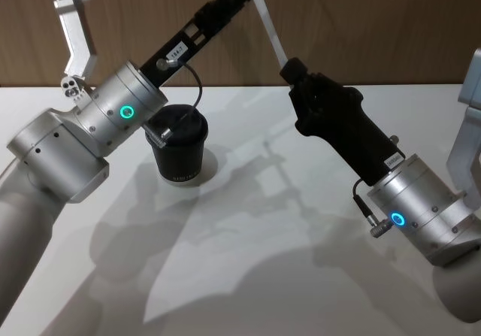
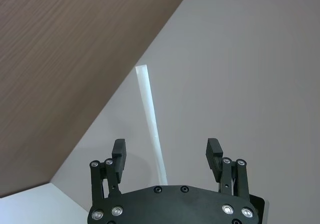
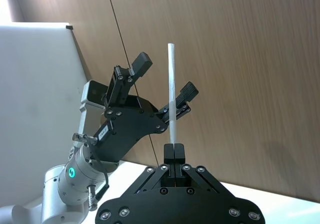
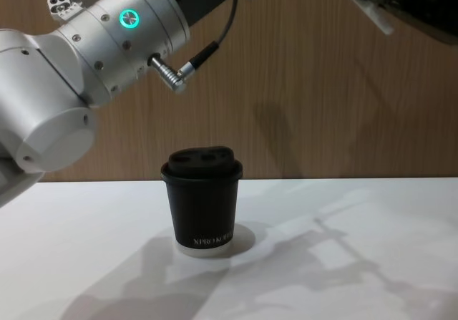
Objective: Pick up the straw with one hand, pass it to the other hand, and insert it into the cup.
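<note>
- Right gripper [image 3: 173, 151] clamped on the straw [image 3: 171, 83] at its lower end, high before the wooden wall [image 3: 250, 58].
- Left gripper [image 2: 166, 147] spread wide, fingers flanking the straw without touching.
- Cup [image 4: 204, 198] stands lidded on the table [image 4: 372, 263], beneath the left arm.

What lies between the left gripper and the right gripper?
A thin white plastic straw: the right gripper is shut on it, and it passes between the left gripper's open fingers. The right wrist view shows this.
</note>
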`<state>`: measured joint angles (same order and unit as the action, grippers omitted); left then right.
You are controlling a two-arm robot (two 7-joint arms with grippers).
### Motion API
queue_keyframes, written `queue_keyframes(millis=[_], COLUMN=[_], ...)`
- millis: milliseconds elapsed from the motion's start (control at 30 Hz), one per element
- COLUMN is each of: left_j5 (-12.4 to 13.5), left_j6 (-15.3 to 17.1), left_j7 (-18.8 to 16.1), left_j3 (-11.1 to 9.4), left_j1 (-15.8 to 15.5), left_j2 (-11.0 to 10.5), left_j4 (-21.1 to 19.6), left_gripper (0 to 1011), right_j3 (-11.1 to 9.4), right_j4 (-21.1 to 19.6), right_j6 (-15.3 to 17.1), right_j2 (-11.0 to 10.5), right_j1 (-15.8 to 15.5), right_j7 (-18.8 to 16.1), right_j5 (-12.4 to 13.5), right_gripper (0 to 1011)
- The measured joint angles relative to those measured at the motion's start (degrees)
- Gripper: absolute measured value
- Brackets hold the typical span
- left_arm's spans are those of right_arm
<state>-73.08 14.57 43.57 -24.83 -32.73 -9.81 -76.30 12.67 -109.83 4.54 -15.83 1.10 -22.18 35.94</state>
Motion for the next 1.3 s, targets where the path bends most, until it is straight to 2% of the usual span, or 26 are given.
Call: queue_keyframes(millis=[733, 967, 1033, 1067, 1167, 1200, 1300], left_j5=[-0.94, -1.08, -1.11, -1.12, -1.14, -1.14, -1.14], left_j6=[-0.22, -0.48, -0.61, -0.65, -0.84, -0.87, -0.99], left_j7=[0.64, 0.70, 0.77, 0.81, 0.94, 0.97, 1.09], left_j3=[-1.42, -1.79, -1.91, -1.96, -2.22, -2.27, -2.51], left_j1=[-1.82, -2.47, -2.66, -2.76, -3.13, -3.19, -3.46], left_j2=[0.29, 0.47, 0.51, 0.53, 0.60, 0.61, 0.63], left_j4=[2.63, 3.68, 3.98, 4.13, 4.69, 4.79, 5.16], left_gripper=[994, 864, 757, 757, 675, 617, 561], right_j3=[0.00, 0.00, 0.00, 0.00, 0.00, 0.00, 0.00], right_j4=[0.00, 0.00, 0.00, 0.00, 0.00, 0.00, 0.00], right_j6=[0.00, 0.00, 0.00, 0.00, 0.00, 0.00, 0.00], right_j2=[0.00, 0.00, 0.00, 0.00, 0.00, 0.00, 0.00], right_j1=[0.00, 0.00, 0.00, 0.00, 0.00, 0.00, 0.00], right_j7=[0.00, 0.00, 0.00, 0.00, 0.00, 0.00, 0.00], right_j5=[0.00, 0.00, 0.00, 0.00, 0.00, 0.00, 0.00], right_gripper=[6, 5, 6, 6, 6, 5, 6])
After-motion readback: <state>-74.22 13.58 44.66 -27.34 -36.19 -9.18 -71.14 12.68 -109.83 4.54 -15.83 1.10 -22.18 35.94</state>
